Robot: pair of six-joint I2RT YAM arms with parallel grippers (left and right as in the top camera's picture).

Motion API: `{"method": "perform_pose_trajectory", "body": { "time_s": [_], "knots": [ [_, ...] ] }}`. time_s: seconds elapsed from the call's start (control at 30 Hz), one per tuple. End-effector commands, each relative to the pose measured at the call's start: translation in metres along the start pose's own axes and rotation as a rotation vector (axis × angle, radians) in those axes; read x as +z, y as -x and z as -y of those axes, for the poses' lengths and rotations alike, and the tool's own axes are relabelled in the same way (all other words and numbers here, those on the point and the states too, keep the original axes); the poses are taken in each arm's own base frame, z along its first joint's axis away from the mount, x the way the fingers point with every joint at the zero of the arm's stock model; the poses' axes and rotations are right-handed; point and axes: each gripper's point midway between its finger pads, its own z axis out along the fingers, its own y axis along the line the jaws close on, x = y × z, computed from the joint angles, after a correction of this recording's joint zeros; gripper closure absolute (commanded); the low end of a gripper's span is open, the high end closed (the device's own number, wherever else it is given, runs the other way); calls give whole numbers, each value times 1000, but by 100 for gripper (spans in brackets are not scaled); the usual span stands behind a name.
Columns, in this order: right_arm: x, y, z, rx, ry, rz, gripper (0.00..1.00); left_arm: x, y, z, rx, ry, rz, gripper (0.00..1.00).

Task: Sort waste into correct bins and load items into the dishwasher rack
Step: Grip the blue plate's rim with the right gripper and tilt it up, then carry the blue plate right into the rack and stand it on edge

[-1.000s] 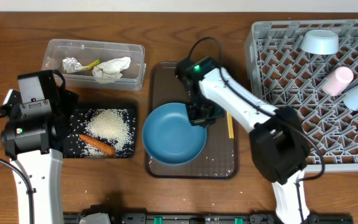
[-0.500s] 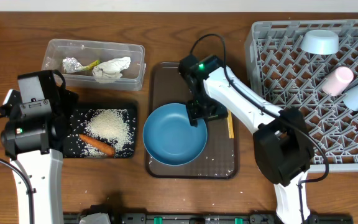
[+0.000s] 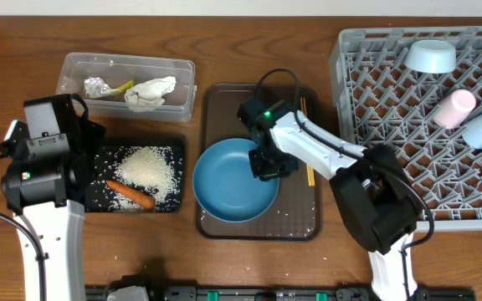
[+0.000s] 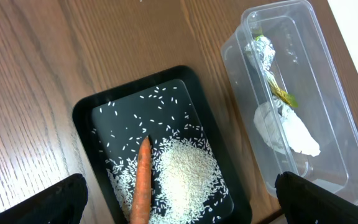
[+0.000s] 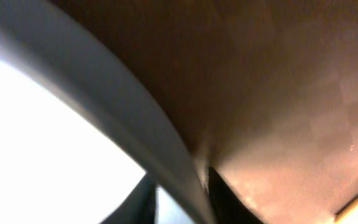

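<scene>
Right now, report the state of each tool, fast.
Left tool: open, holding nothing.
Right tool: closing on the rim of the large round blue plate.

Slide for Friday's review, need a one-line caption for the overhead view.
Right gripper is about to grip the blue plate by its rim on the brown tray; bowl and cups sit in the dishwasher rack.
</scene>
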Motion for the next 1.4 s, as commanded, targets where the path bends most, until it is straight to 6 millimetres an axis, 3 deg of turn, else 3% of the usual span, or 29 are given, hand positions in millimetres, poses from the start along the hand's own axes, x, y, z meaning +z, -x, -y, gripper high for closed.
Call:
{"method": "perform_pose_trajectory", "body": {
  "time_s": [0.0, 0.17, 0.27, 0.43, 0.6, 0.73, 0.87, 1.0, 1.17, 1.37],
  "knots": [
    [-4, 3, 3, 12, -16, 26, 97, 0, 4, -4, -1, 19, 19, 1],
    [-30, 7, 13, 39, -11, 60, 99, 0, 4, -4, -1, 19, 19, 1],
    [-64, 11, 31, 70, -25, 118, 99, 0, 4, -4, -1, 19, 19, 1],
    [-139, 4, 88, 147, -118, 259, 99, 0, 4, -4, -1, 19, 19, 1],
    [-199, -27, 160, 356, -189, 374, 99, 0, 4, -4, -1, 19, 19, 1],
    [-226, -57, 205, 510, -251, 417, 99, 0, 4, -4, -1, 19, 19, 1],
    [-249, -100, 258, 758, -474, 456, 99, 0, 4, -4, -1, 19, 19, 1],
    [-265, -132, 289, 885, -667, 462, 99, 0, 4, -4, -1, 19, 19, 1],
    [-278, -136, 308, 939, -773, 521, 99, 0, 4, -4, -1, 19, 19, 1],
    [-322, -145, 336, 940, -1056, 658, 99, 0, 4, -4, -1, 19, 19, 1]
  ]
}}
